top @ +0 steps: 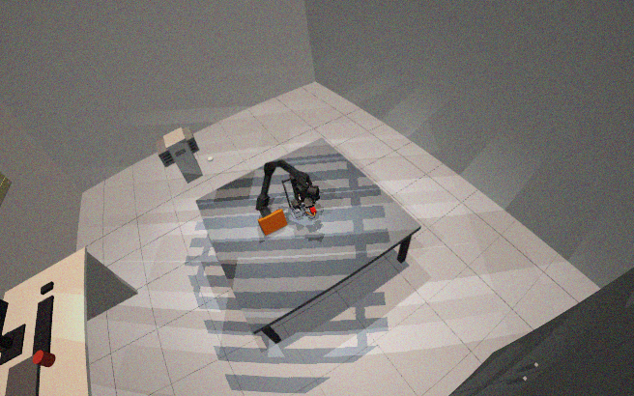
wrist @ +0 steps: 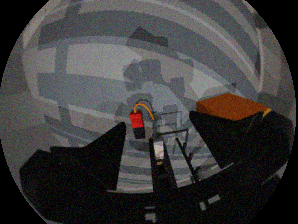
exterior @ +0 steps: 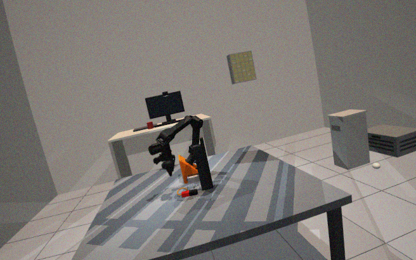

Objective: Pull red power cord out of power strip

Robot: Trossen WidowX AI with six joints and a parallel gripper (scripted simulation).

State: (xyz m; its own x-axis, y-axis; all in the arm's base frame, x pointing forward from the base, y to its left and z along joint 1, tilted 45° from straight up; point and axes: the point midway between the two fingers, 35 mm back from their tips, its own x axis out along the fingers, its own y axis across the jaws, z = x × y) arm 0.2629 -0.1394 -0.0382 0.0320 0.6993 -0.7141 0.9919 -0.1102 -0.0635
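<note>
The red plug (top: 313,211) (exterior: 185,193) (wrist: 136,120) lies low at the table, with a black part joined to its end. A thin orange cord (exterior: 182,188) (wrist: 147,108) curves from its red end. My gripper (exterior: 167,169) (wrist: 158,119) is wide open and empty. Its fingertips hang above the table, apart from the plug and cord. In the wrist view the plug shows near the left finger, beyond its tip. A tall black upright block (exterior: 206,168) stands beside the black end of the plug, with a small gap in view. I cannot tell for certain which dark shape is the power strip.
An orange wedge-shaped block (top: 273,222) (exterior: 187,170) (wrist: 230,106) stands by the arm's base. A thin dark frame (top: 286,194) (wrist: 187,141) rises near the gripper. Striped shadows cross the table (exterior: 320,193). A desk (exterior: 127,135) with a monitor stands behind.
</note>
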